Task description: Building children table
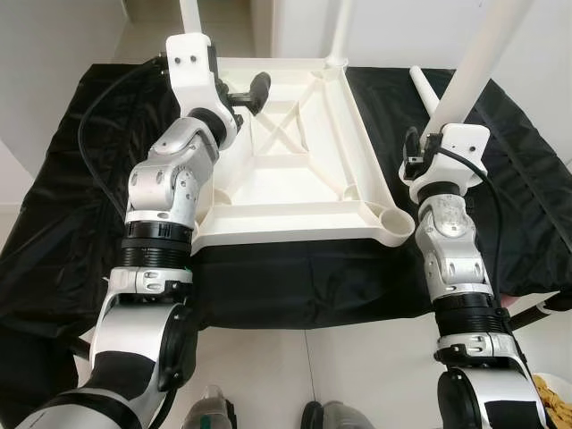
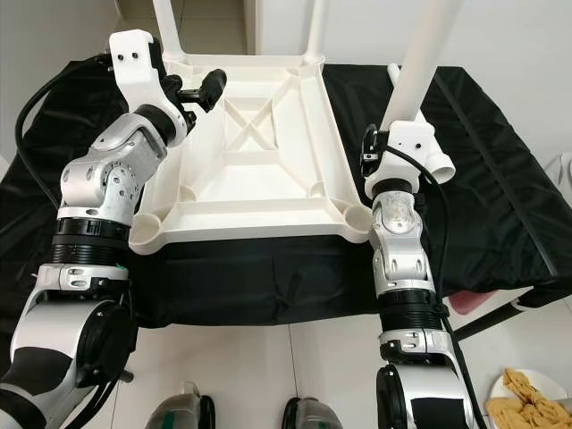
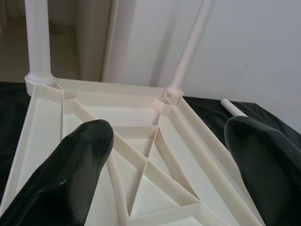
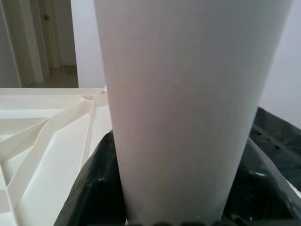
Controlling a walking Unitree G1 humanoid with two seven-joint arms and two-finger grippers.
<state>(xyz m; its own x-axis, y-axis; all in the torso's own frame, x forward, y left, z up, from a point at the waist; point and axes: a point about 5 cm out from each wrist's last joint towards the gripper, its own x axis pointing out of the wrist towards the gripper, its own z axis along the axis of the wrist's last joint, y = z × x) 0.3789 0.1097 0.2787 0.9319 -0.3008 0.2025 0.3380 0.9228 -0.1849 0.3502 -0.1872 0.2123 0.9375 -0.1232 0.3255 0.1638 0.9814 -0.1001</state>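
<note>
Step in hand: fitting third leg. Right gripper (image 4: 174, 207) pinches white plastic tube leg (image 2: 420, 67), held upright just beside the empty near-right socket (image 2: 359, 217) of the upturned white plastic tabletop (image 2: 259, 143). Left gripper (image 3: 169, 160), spread, hovers above tabletop's ribbed middle. Next: lower leg's end squarely into socket.

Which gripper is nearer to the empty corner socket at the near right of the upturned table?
Right. The right gripper, shut on a white leg, is just above and beside the empty corner socket. The left gripper hovers open over the far left of the upturned table.

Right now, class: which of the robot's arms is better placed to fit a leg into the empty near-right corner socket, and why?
The right. Its claw already grips a white leg close to that empty socket. The left claw is open, holding nothing, over the tabletop's far side.
</note>
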